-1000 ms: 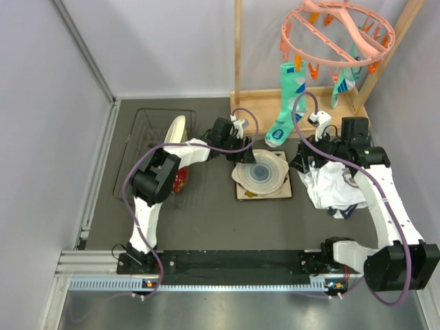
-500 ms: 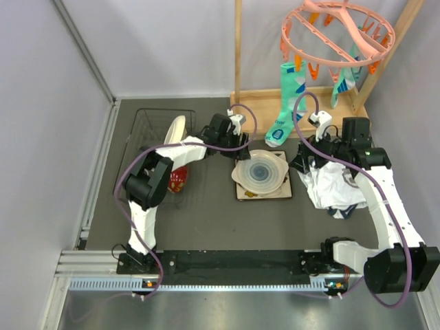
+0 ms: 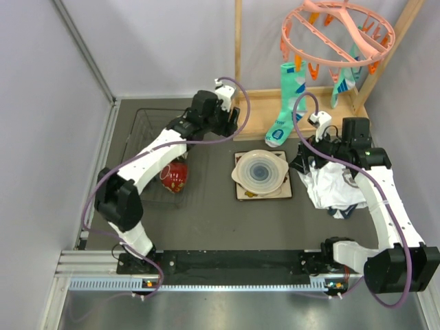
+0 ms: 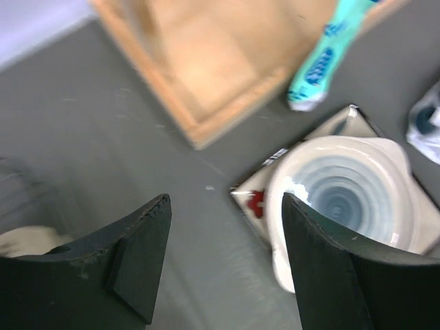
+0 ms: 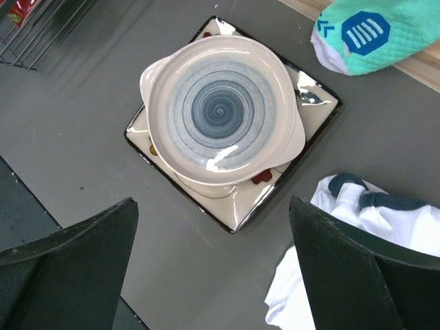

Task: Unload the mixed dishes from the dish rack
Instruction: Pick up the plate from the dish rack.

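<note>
The blue-ringed round plate (image 3: pixel 261 170) lies on the square cream floral plate (image 3: pixel 245 192) on the table, right of the black wire dish rack (image 3: pixel 148 124). Both plates also show in the right wrist view (image 5: pixel 220 110) (image 5: pixel 240 203) and the left wrist view (image 4: pixel 344 199) (image 4: pixel 256 201). The red patterned mug (image 3: pixel 174 176) sits at the rack's near right end. My left gripper (image 3: pixel 230 122) (image 4: pixel 225 206) is open and empty, held above the table between the rack's far end and the plates. My right gripper (image 3: pixel 302 161) (image 5: pixel 213 227) is open and empty, above the plates' right side. My left arm hides the rack's middle.
A wooden frame (image 3: pixel 302 103) with a pink peg hanger (image 3: pixel 337 31) stands at the back right, with a teal sock (image 3: pixel 285 103) hanging down. A white cloth pile (image 3: pixel 337 185) lies right of the plates. Grey walls close the left and back.
My left gripper has pulled away from the stacked plates, up and back-left toward the rack's far end, staying open. Its arm now covers the cream dish in the rack. The right arm has not moved.
</note>
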`<state>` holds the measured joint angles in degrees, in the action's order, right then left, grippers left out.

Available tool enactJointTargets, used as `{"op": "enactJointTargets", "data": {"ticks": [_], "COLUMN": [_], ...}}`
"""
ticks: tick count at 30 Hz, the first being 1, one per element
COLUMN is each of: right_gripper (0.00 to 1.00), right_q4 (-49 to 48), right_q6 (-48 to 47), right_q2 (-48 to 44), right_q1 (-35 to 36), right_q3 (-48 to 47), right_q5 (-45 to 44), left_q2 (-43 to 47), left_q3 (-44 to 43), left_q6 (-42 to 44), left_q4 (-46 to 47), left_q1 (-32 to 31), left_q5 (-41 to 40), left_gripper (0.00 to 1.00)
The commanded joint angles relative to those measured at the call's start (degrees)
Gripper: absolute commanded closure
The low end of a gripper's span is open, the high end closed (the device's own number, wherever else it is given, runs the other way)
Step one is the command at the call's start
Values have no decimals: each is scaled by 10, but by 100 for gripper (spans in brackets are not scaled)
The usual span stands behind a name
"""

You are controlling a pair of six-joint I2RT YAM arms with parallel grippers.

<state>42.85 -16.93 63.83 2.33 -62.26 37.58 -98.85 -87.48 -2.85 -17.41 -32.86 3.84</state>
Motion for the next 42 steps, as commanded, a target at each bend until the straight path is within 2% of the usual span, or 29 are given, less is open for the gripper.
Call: {"op": "enactJointTargets", "data": {"ticks": [1,7,15,26,42], "right_gripper": [10,10,10,10,9], "right_q4": [-22,-34,-69,-69,-66], "right_q6": [-9,-9,-3,-5,-7], "right_q2": [-2,11,22,19,22], "right_q1": [-7,-7,-7,-7,-7], "right_q3": [-1,8,31,37,42], "right_q5": [11,20,38,49,50], "left_q2": [75,139,170,157,147], "left_q3": [6,59,117,160,166], "left_q6": [68,124,173,181,151], "left_q4": [-30,-11,9,41,38], "left_q1": [3,3,20,45,72], "left_q5": [-145,-280,-349,-364,-303], "left_gripper": [30,30,29,29,29]}}
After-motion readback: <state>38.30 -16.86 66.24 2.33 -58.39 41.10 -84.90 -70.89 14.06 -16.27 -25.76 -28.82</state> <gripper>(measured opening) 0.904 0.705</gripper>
